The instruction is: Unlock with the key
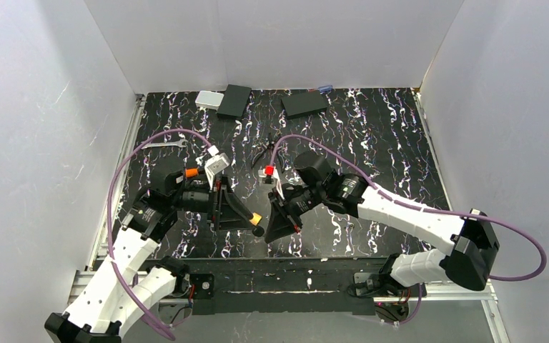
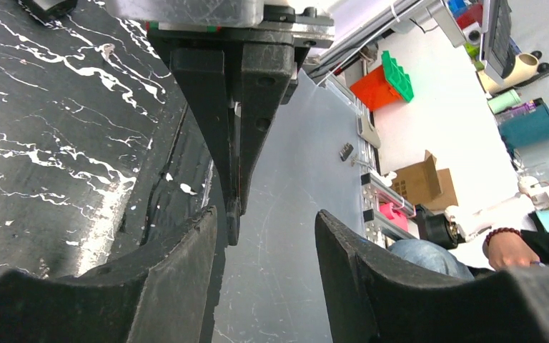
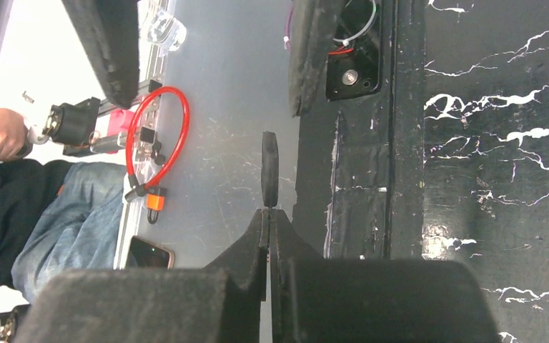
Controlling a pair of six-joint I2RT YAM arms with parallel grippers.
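Note:
My right gripper is shut on the key. Only the key's dark rounded head shows, edge-on, sticking out past the fingertips. The arms meet tip to tip over the near middle of the table, left gripper facing right gripper. In the left wrist view the key hangs between the tips of my left gripper, close to the left finger, with a wide gap to the right finger. The left jaws stand open and grip nothing. Part of a brass lock shows on the table.
Two black boxes and a silver box lie at the far edge, with a wrench and pliers mid-table. Beyond the near edge lie an orange padlock on a red cable loop and a phone.

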